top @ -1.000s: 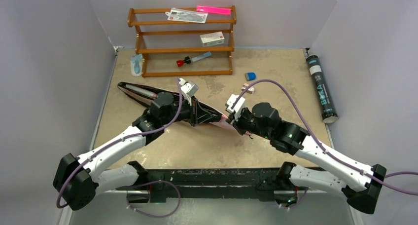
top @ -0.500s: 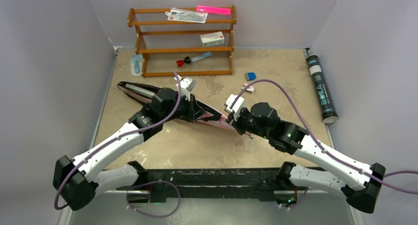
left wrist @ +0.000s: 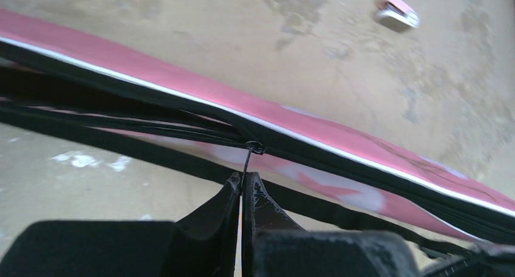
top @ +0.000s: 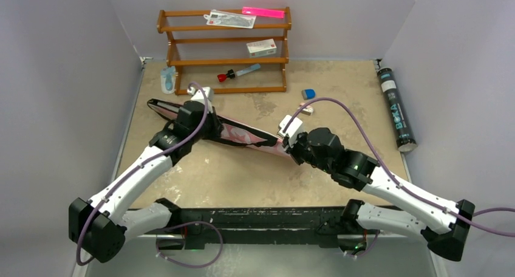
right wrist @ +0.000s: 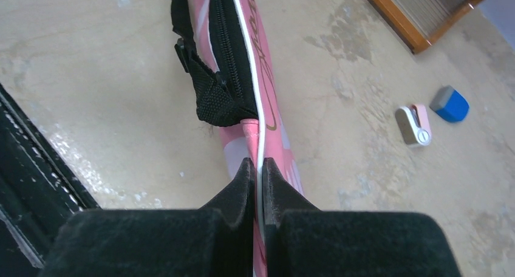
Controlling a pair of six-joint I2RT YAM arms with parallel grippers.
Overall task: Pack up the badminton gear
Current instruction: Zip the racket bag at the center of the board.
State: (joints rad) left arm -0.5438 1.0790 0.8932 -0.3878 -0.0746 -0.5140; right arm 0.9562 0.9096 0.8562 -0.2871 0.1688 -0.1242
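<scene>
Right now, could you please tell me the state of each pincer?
Left pincer: closed on the zipper pull of the pink bag.
Right pincer: closed on the pink bag's piped edge.

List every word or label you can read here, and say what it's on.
"BOKA": on the black tube.
Gold script on the pink bag: partly hidden, unreadable.
Print on the white box and the flat packet on the wooden rack: too small to read.
</scene>
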